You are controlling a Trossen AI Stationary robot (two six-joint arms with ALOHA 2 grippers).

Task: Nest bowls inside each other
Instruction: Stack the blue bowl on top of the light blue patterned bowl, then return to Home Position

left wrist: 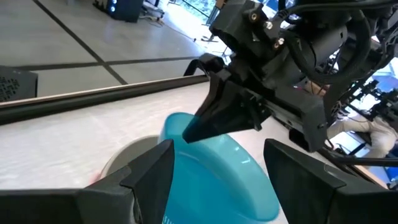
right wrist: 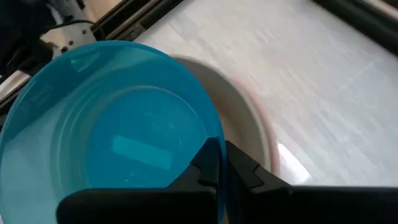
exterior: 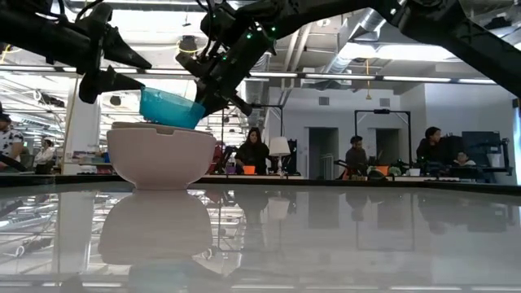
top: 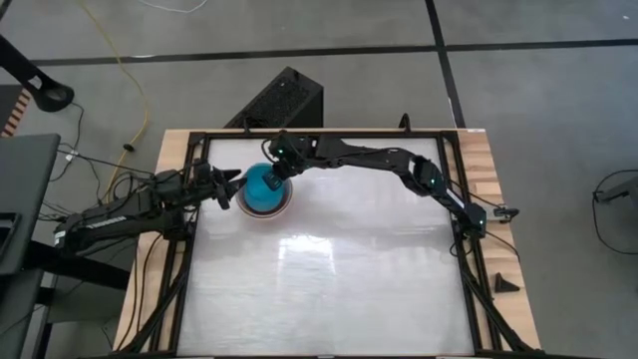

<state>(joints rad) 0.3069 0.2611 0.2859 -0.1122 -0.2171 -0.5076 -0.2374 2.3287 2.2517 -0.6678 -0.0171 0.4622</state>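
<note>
A cream-white bowl (exterior: pixel 155 159) stands on its base at the table's far left. A pink edge (right wrist: pixel 256 102) shows just inside its rim. A teal-blue bowl (top: pixel 261 183) sits tilted in its mouth, open side up, with my right gripper (right wrist: pixel 217 163) shut on its rim. The teal bowl's lower part (exterior: pixel 171 120) dips below the cream rim. Whether it rests there is hidden. My left gripper (top: pixel 231 185) stands open and level just left of the teal bowl, its two fingers (left wrist: pixel 152 171) apart on either side of the near wall. I see no touch. My right gripper pinches the teal-blue bowl's rim (right wrist: pixel 208 146) on the side toward the table's far right, one finger inside the bowl and one outside. The fingers (exterior: pixel 213 91) slant down from the far right. The bowl hangs tilted, held side lower, its bottom inside the cream-white bowl's mouth.
A black frame (top: pixel 454 199) runs around the white tabletop (top: pixel 339 279), with free room to the near side and right of the bowls. A black box (top: pixel 284 100) stands beyond the far edge. People sit in the room behind the table.
</note>
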